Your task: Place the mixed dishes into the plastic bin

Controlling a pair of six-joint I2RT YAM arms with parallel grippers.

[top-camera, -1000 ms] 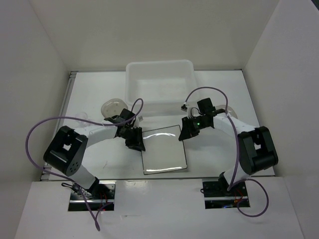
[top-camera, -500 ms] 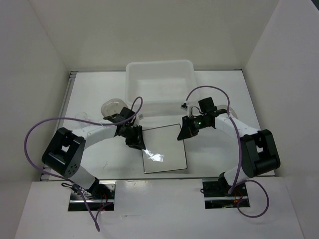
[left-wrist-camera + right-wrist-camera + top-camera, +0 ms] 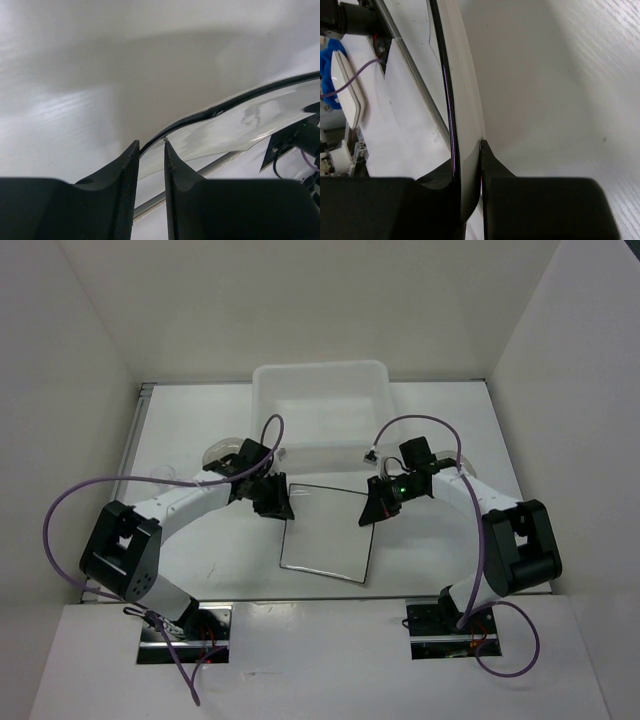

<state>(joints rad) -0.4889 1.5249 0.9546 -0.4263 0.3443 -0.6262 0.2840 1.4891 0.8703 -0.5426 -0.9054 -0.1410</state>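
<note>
Clearly, we judged the step in hand to be a two-arm carry of the square white plate (image 3: 322,538) into the plastic bin (image 3: 320,368). Doing it well called for both arms to rise and travel at one pace, so that neither grip twisted the plate or let it slide. We would have had the edge farthest from the bin clear the bin's near wall before lowering. Then we would have laid the plate flat on the bin's floor and let go only once it rested.

The plate was smooth and glossy with a thin dark rim, a slippery thing by our reckoning, and the holds were narrow pinches at its edge. It sat just in front of the bin's near wall, tilted, with the side towards the bin raised. Whether its other edge touched the table (image 3: 440,540) we could not tell.

The left gripper (image 3: 150,150) was pinching the plate's left edge, and the right gripper (image 3: 468,161) its right edge. A greyish saucer (image 3: 224,452) lay off the bin's left near corner.
</note>
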